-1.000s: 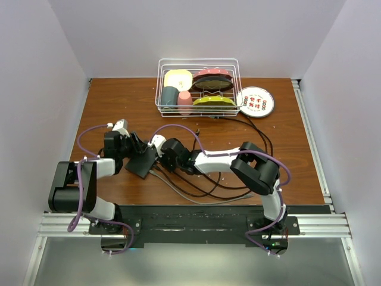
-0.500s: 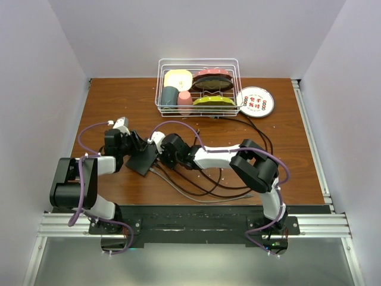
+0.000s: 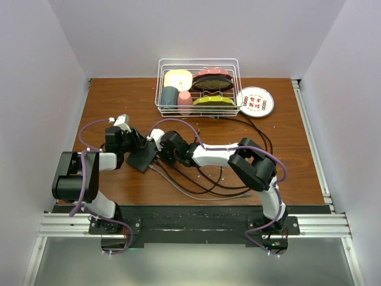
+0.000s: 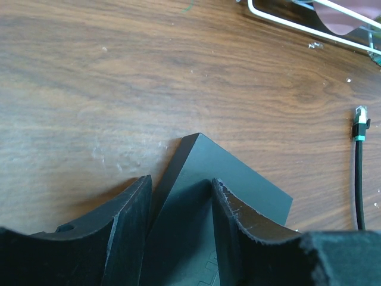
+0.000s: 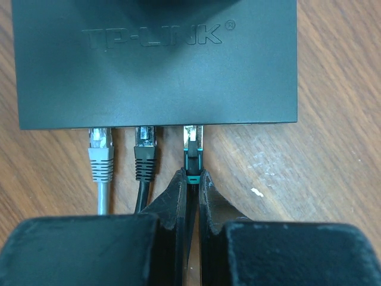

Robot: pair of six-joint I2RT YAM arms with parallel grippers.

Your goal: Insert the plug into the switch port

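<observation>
Wooden table [image 3: 119, 95] is carrying every item under inspection. A wire basket [image 3: 198, 60] of crockery is sitting at 12 o'clock on it. A printed plate [image 3: 255, 101] is lying just beside the basket at 1 o'clock. Neither is playing any part in the task.

The switch [image 5: 155, 65] is lying on the table at roughly 9 o'clock from centre, between the two arms, with its socket edge facing the right arm. The left gripper [image 4: 180, 190] is straddling one corner of the switch from the 9 o'clock side, its jaws standing partly spread with the box between them. Whether they are actually pressing on it cannot be told from these views.

The right gripper [image 5: 191, 179] is sitting on the socket side, jaws pressed together and pinching the rear of the plug [image 5: 191, 149], just where its cable leaves it.

A grey cable [image 5: 100, 158] and a black cable [image 5: 144, 158] are occupying the two positions at 9 o'clock of the plug. A loose cable end [image 4: 359, 122] is lying at 3 o'clock in the left wrist view, well apart from the switch.

Progress, as judged: the plug is lining up squarely with the third position, and its clear tip is sitting in the socket edge at a depth close to its two neighbours. Insertion is therefore looking largely done. Whether the latch is engaging cannot be told, so a final seating push and release of both grippers are probably what is outstanding
</observation>
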